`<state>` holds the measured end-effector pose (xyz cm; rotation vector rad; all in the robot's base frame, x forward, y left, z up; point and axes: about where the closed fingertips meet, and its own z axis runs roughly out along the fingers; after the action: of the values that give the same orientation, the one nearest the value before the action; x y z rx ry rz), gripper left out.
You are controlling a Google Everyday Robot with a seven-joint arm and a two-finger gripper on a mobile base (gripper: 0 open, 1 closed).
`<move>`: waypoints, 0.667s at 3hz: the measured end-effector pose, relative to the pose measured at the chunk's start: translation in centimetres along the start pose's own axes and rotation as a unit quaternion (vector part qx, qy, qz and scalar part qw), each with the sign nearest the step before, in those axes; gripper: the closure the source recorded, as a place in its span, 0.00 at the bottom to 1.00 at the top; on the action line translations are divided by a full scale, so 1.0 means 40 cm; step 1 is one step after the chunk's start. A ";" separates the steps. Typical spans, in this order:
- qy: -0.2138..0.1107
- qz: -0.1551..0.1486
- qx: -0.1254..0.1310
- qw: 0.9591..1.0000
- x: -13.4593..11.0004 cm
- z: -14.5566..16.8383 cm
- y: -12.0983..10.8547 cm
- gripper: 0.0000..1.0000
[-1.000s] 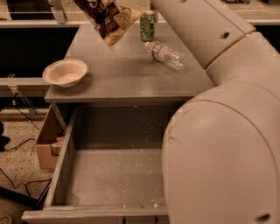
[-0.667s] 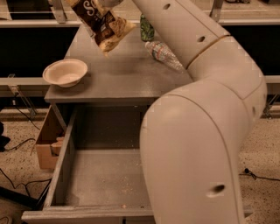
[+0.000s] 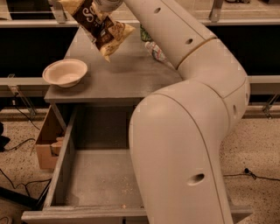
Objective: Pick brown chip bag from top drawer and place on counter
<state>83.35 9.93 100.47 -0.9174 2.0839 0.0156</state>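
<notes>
The gripper sits at the top edge, the brown chip bag hanging tilted beneath it above the counter, near a white bowl; the top drawer stands open below

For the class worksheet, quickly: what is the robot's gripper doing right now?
The gripper: partly open, holding the chip bag in the air above the counter, at the top edge of the view.
</notes>
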 end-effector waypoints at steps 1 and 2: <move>0.002 -0.001 -0.001 1.000 0.002 0.007 0.004 0.59; 0.003 -0.001 -0.003 1.000 0.005 0.014 0.008 0.36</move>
<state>83.46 10.23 99.84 -0.9244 2.0900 0.0165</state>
